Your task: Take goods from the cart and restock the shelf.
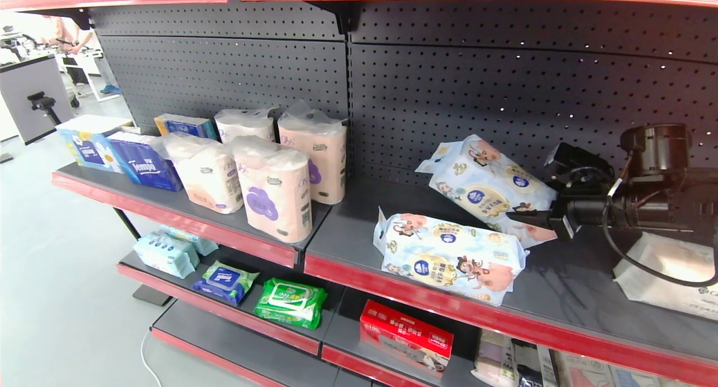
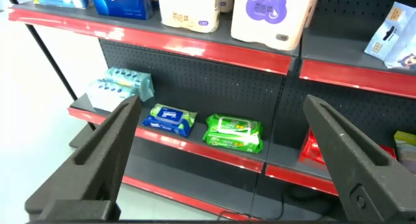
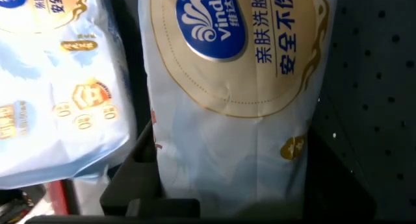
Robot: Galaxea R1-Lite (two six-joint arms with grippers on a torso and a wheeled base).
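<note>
Right gripper (image 1: 524, 217) clamped on the rear wipes pack (image 1: 488, 182), which lies tilted just behind the front wipes pack (image 1: 449, 258) on the shelf (image 1: 561, 289). Left gripper (image 2: 221, 102) spread wide, holding nothing.

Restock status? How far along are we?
Done: one pale-blue cartoon-print soft pack lies flat near the grey shelf's front edge. In hand: right gripper shut on a second matching pack, tilted toward the pegboard. Left gripper open, empty. Remaining: set it down.

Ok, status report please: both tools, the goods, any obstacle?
Left tool open, empty. Right tool shut on rear wipes pack, tilted on shelf. Front wipes pack lies close beside.
</note>
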